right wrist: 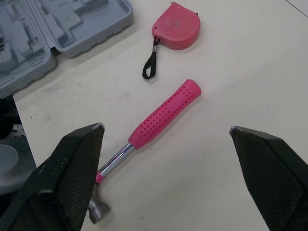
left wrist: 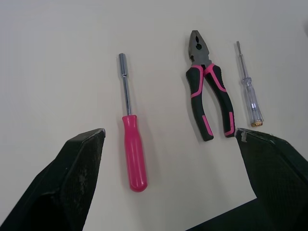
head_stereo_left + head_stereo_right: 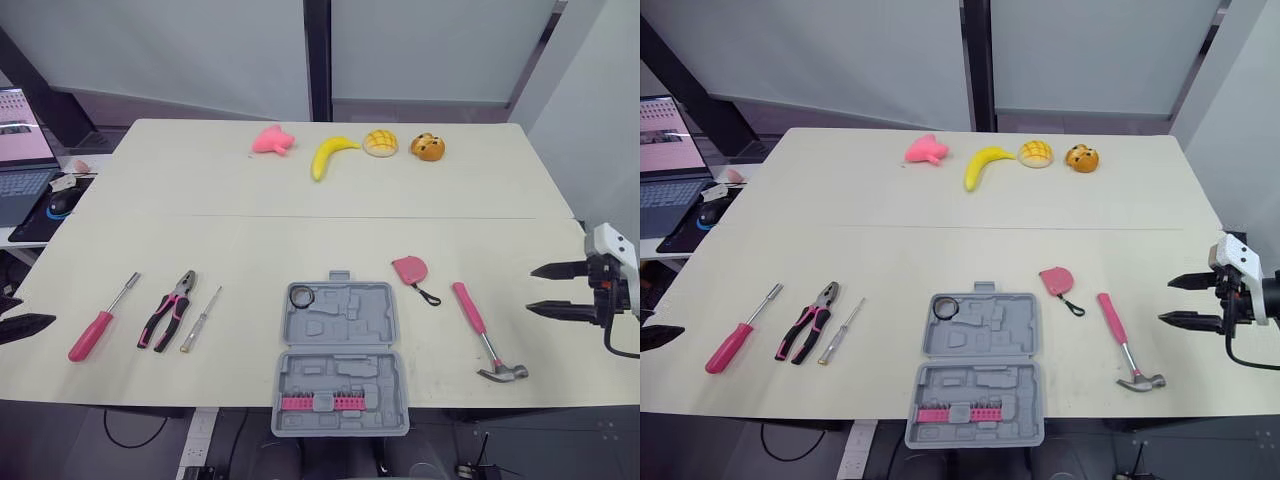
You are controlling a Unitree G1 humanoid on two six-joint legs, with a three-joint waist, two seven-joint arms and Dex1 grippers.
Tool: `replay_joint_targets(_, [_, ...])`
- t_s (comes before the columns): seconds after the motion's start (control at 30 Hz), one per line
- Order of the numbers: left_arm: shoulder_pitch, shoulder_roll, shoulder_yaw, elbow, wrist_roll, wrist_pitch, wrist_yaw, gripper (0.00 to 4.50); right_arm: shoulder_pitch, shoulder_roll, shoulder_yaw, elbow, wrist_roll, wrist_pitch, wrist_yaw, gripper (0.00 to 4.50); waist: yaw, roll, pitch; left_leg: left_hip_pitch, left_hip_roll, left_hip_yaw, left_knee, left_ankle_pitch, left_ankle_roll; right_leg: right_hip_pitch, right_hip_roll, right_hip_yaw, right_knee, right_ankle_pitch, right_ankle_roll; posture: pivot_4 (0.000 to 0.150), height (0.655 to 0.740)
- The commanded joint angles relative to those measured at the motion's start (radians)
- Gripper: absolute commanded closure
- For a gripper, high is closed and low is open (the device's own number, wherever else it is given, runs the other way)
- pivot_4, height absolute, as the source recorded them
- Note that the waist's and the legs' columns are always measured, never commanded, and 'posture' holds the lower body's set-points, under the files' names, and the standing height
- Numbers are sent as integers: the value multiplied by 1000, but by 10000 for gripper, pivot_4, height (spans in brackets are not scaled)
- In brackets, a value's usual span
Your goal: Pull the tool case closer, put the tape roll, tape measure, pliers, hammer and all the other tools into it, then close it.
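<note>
Loading stage, apparently: open tool case (image 3: pixel 340 372) at near edge of counter (image 3: pixel 300 250), hammer (image 3: pixel 474 315) near right tool (image 3: pixel 532 289), pliers (image 2: pixel 199 67) near left tool (image 2: pixel 169 132), both spread wide, empty. Next: lower onto hammer handle, clamp.

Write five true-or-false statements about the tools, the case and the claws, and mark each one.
1. The case lies open. True.
2. The hammer is inside the case. False: it lies outside, to the case's right.
3. The pliers lie left of the case. True.
4. The right claw grips the tape measure. False: the claw is open, empty and apart from it.
5. The tape roll sits in the case. True.
</note>
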Motion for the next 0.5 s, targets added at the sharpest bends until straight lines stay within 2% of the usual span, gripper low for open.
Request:
replay_joint_targets(0.03, [-17, 29, 4, 20, 15, -27, -8, 0, -16, -16, -19, -29, 8, 12, -4, 497, -1, 0, 0, 0, 0, 0, 0, 0, 0, 0, 0, 0, 0, 0, 0, 1500, 7400])
replay_joint_targets(0.23, [-6, 2, 13, 1, 7, -66, 2, 0, -24, -2, -25, -55, 4, 4, -42, 497, -1, 0, 0, 0, 0, 0, 0, 0, 0, 0, 0, 0, 1, 0, 0, 1500, 7400])
replay_joint_targets(0.37, [31, -38, 38, -139, -47, -42, -35, 0, 7, 30, -41, -180, 39, 77, -109, 497, -1, 0, 0, 1, 0, 0, 1, 0, 0, 0, 0, 0, 5, 0, 0, 1500, 7400])
replay_joint_targets(0.5, [116, -116, 92, -483, -144, 65, 14, 0, 67, 94, -44, -307, 6, 74, -247, 497, -1, -1, -1, 0, 0, -1, 1, 0, 0, -1, 0, 0, 6, 0, 0, 1500, 7400])
